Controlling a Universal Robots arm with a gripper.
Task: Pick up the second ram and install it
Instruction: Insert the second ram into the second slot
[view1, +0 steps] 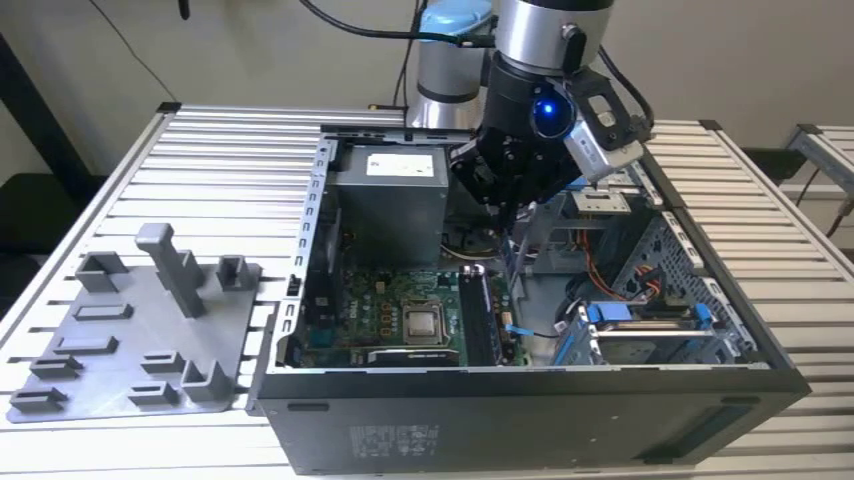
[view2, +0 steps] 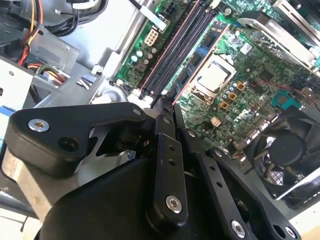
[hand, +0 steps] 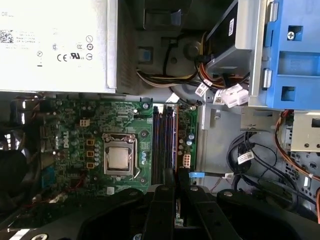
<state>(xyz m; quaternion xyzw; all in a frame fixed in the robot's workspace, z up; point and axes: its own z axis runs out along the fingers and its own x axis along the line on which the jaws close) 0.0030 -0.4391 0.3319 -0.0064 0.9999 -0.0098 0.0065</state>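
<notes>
I see a pale wall (view1: 747, 50) behind the open computer case (view1: 534, 410), a slatted metal table (view1: 227, 170) under it, a grey holder plate (view1: 220, 330) beside the case on the exterior view's left, and above the case the gripper (view1: 507, 205) clamped on the second ram (view1: 511, 255).

1. Looks like a robotics lab: bare wall, slatted metal table (view1: 214, 170).
2. Open PC case (view1: 534, 425) on it, robot arm (view1: 541, 40) above the case.
3. Grey fixture plate (view1: 134, 325) beside the case.
</notes>
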